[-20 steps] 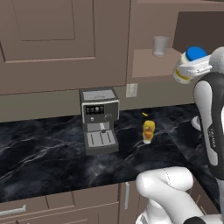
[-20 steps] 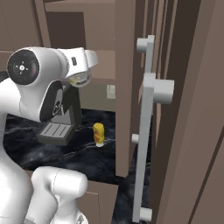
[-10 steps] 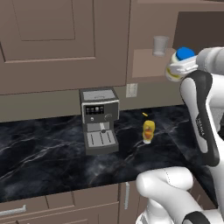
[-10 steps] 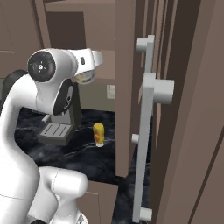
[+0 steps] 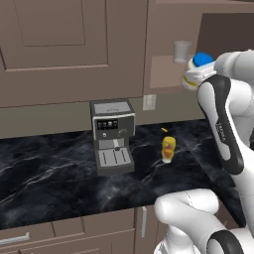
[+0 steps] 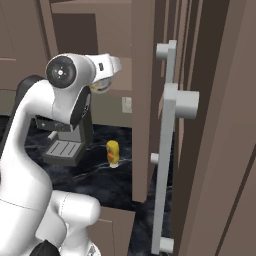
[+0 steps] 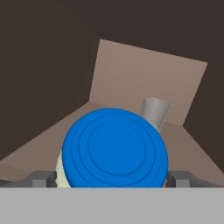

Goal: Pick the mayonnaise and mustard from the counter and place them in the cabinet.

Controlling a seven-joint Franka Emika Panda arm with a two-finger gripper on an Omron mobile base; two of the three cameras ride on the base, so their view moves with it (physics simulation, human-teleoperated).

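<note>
i have the mayonnaise [image 7: 114,148] clamped in the gripper [image 7: 113,178]: in the hand view the blue lid faces the camera and the two dark fingers [image 7: 40,178] sit spread wide against either side of the jar, so the jaws are pinching it across its width. from the left base view the mayonnaise [image 5: 196,71] is up in the air at the mouth of the open cabinet [image 5: 166,74], lid tilted toward the opening, just beside a grey cup [image 5: 182,51] that stands on the tan shelf. in the hand view that cup [image 7: 154,112] is upright behind the jar, toward the back of the compartment. the right base view gives me a sliver of the jar [image 6: 101,85] under the wrist, mostly hidden by the arm.

the mustard [image 5: 168,149] stands upright on the black counter [image 5: 54,173], well below the jar and a little right of the coffee machine [image 5: 113,136], apart from it. in the right base view the mustard [image 6: 113,153] stands near the machine [image 6: 65,142].
</note>
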